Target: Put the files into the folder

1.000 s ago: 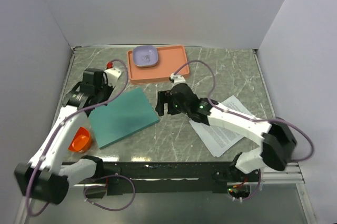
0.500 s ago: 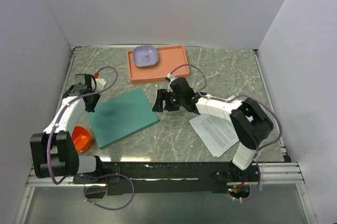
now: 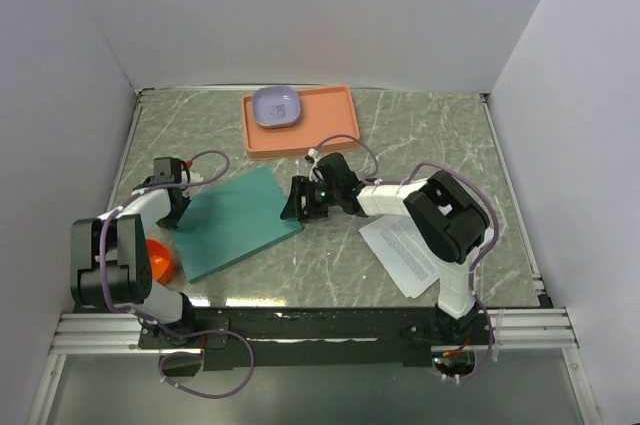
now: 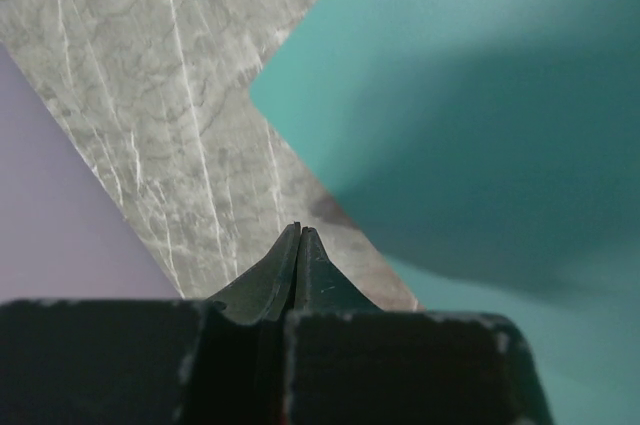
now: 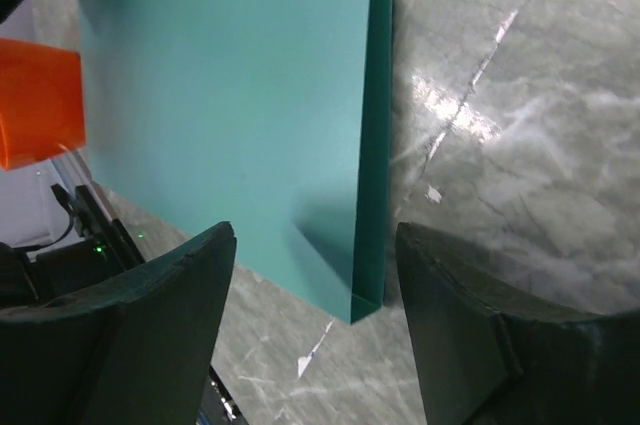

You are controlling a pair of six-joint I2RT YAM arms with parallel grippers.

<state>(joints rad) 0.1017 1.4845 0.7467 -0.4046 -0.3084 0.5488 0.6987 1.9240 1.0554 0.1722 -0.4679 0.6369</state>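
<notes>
A lab test cell: plain white walls [image 3: 300, 15] box in a marble-patterned table [image 3: 430, 135]

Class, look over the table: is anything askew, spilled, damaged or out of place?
Nothing is spilled or damaged. The teal folder lies closed at a slant; the files lie apart from it on the right, also slanted.

My left arm [image 3: 140, 208] and right arm [image 3: 385, 197] have white shells and black joint housings. A purple cable [image 3: 207, 153] loops off each wrist. There's a green LED [image 3: 322, 192] on the right wrist, I think; it's tiny in the top view. The left gripper [image 4: 300, 241] is black, with thin tapered tips and a matte block behind. The right gripper [image 5: 315, 240] has dark, chunky fingers [image 5: 150, 335] with rounded edges.
</notes>
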